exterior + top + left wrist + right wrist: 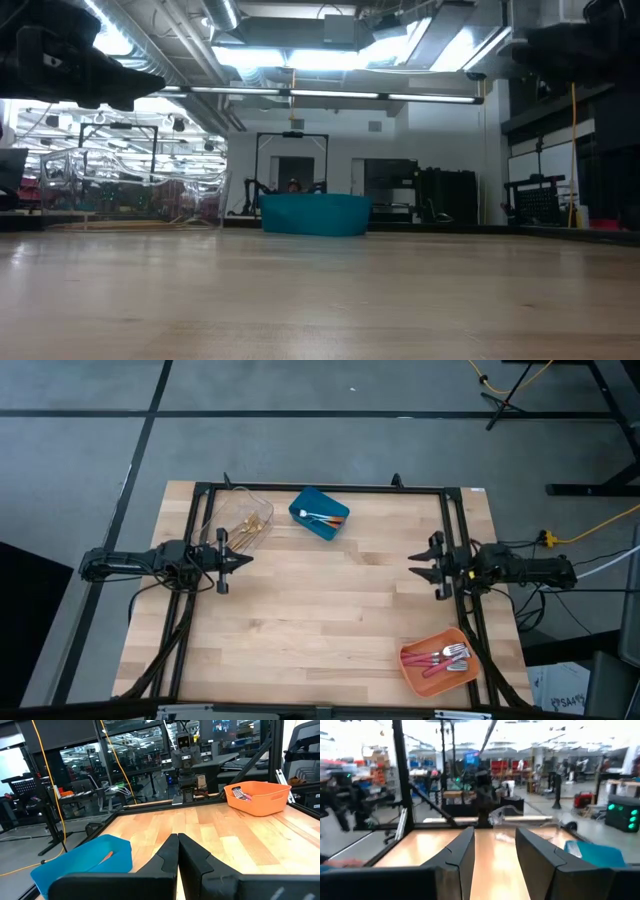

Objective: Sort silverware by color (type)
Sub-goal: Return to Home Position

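Observation:
The silverware lies sorted in three bins. Gold pieces (252, 526) are in a clear bin (236, 510) at the far left. Orange-handled ones (322, 518) are in a blue bin (318, 503) at the far middle. Red-handled forks (446, 657) are in an orange bin (415, 672) at the near right. My left gripper (250, 558) hovers shut at the table's left side, pointing level toward the right (177, 845). My right gripper (412, 563) hovers open at the right side, facing it, with nothing between its fingers (494, 845).
A black frame (320, 488) runs along the table's far edge and down both sides past the arms. Bare wood (330, 620) spreads between the two grippers and toward the near edge. The low view shows the blue bin (315, 214) and the clear bin (70, 190) at the back.

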`<state>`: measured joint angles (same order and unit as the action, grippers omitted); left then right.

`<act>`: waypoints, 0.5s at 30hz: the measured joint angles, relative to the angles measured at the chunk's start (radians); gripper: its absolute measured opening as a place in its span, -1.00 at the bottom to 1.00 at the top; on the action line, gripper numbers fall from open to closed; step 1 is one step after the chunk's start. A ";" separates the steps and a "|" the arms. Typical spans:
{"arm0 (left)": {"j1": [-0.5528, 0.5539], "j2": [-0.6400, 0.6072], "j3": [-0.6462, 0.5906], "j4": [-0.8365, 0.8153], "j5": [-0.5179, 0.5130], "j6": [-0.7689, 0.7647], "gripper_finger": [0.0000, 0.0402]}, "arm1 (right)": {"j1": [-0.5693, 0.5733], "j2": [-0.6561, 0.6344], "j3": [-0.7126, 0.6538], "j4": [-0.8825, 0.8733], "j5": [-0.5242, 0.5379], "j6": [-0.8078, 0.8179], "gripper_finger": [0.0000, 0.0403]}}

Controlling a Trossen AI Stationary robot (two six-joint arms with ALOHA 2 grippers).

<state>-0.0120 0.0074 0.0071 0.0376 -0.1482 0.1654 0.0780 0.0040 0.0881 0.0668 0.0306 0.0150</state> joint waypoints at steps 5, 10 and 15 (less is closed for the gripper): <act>0.000 0.000 0.000 0.000 0.000 0.000 -1.00 | 0.000 -0.001 -0.012 0.017 0.030 0.000 -0.34; 0.000 0.000 0.000 0.000 0.000 0.000 -1.00 | 0.000 -0.001 -0.012 -0.007 0.029 -0.001 -0.34; 0.000 0.000 0.000 0.000 0.000 0.000 -1.00 | 0.000 -0.001 -0.046 0.005 0.030 0.002 -0.34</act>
<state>-0.0120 0.0074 0.0071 0.0372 -0.1478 0.1651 0.0780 0.0027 0.0417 0.0719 0.0605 0.0168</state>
